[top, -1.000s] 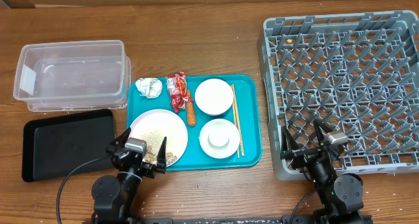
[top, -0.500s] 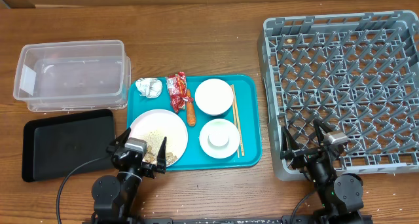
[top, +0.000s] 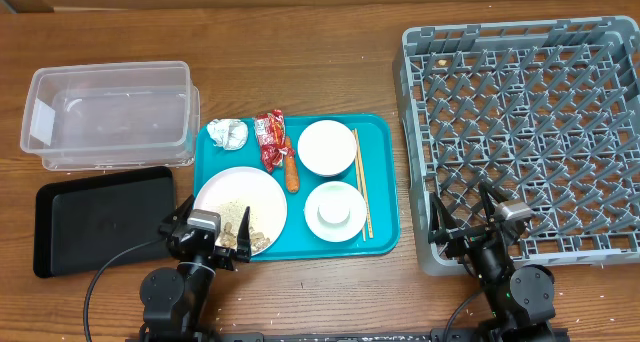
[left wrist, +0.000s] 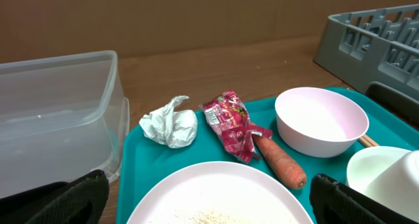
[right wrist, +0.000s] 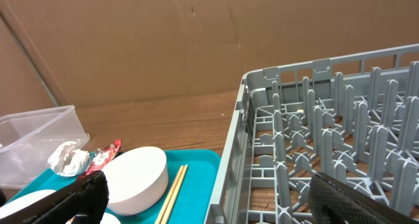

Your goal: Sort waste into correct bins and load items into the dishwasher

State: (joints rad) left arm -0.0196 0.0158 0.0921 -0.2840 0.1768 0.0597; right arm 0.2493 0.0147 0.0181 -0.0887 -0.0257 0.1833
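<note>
Hovering at the lower left of the overhead frame, the left gripper (top: 210,220) has its fingers spread wide and holds nothing. One fingertip overlaps the rim of the round white plate (top: 240,194); contact cannot be confirmed. The right gripper (top: 463,208), at the lower right, is equally wide and empty over the near edge of the grey dish rack (top: 520,112), whose right side is cut off by the frame.

All items but the clear tub, black tray and dish rack lie on the teal tray (top: 383,129). In the left wrist view the plate is cropped at the bottom edge, so little of the crumbs (top: 243,222) shows. The paper wad (left wrist: 171,124) sits beside the red wrapper (left wrist: 230,121), which covers one end of the carrot piece (left wrist: 283,168). The pink bowl (left wrist: 321,119) hides most of the chopsticks (top: 360,182). The white bowl (left wrist: 380,175) is cropped at the right; the cup (top: 332,214) sits inside it.

The clear tub (top: 110,112) is at the upper left, with the black tray (top: 100,222) below it.
</note>
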